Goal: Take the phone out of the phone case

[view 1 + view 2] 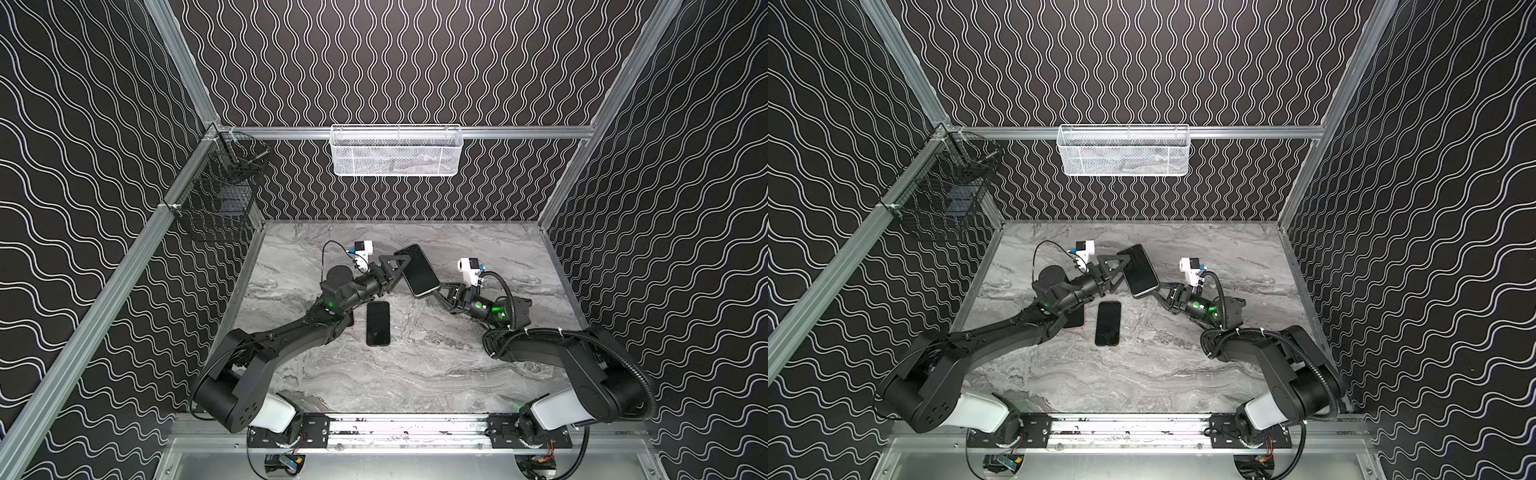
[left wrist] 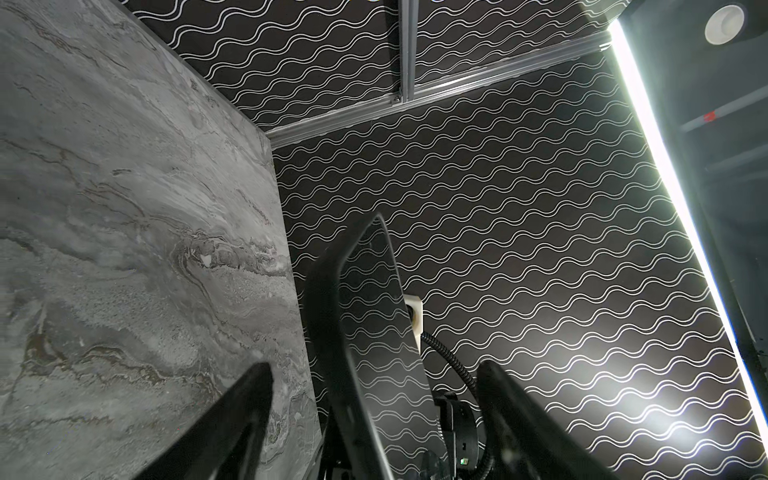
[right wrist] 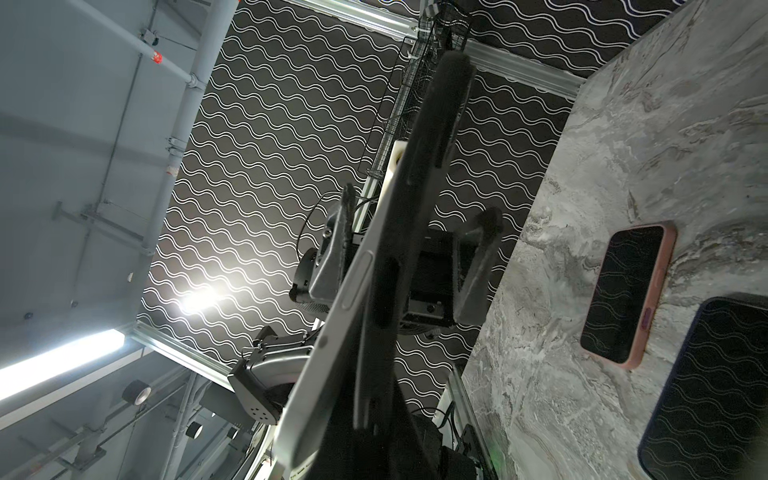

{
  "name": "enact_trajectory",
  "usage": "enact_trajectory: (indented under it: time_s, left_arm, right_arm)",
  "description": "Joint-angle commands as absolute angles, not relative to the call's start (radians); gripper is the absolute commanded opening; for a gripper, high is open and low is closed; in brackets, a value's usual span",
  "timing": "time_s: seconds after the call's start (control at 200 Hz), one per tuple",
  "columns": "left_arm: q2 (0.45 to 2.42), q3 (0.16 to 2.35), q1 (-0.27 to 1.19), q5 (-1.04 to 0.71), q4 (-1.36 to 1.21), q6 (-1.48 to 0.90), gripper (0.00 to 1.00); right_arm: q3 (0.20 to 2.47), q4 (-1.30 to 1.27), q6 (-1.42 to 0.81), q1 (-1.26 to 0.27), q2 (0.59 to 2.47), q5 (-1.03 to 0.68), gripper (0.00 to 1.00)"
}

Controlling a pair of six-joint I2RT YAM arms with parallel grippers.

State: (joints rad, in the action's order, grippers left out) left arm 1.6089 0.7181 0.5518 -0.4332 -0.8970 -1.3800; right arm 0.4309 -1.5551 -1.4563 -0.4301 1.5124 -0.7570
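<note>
A phone hangs tilted above the marble table, screen up. Its bare silver side shows in the right wrist view, with the black phone case lying against its back. My right gripper is shut on the lower end of phone and case together. My left gripper stands open, its two fingers straddling the phone's long left side, with gaps on both sides. In the left wrist view the case edge runs up between them.
A dark phone lies flat on the table below the grippers. A phone in a pink case lies beside it, half under my left arm. A white mesh basket hangs on the back wall, a black wire basket on the left wall.
</note>
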Motion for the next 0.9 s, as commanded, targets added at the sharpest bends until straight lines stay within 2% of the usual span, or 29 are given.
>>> enact_trajectory:
  time_s: [0.0, 0.15, 0.31, 0.495, 0.891]
  left_arm:
    - [1.594, 0.715, 0.552, -0.422, -0.88, -1.352, 0.91]
    - [1.551, 0.717, 0.551, -0.412, -0.792, -1.354, 0.99]
    - [1.45, 0.744, 0.554, -0.37, -0.51, -1.31, 0.99]
    - [1.33, 0.743, 0.567, -0.32, -0.331, -1.347, 0.99]
    - [1.203, 0.644, 0.63, -0.272, -0.422, -1.561, 0.99]
  right_arm:
    - [0.434, -1.725, -1.45, -0.429, 1.517, -0.738, 0.12]
    - [0.449, -1.715, -1.434, -0.423, 1.526, -0.736, 0.11]
    - [0.469, -1.704, -1.41, -0.423, 1.556, -0.72, 0.11]
    - [0.496, -1.726, -1.402, -0.423, 1.611, -0.704, 0.11]
    - [0.489, -1.697, -1.333, -0.426, 1.639, -0.647, 0.11]
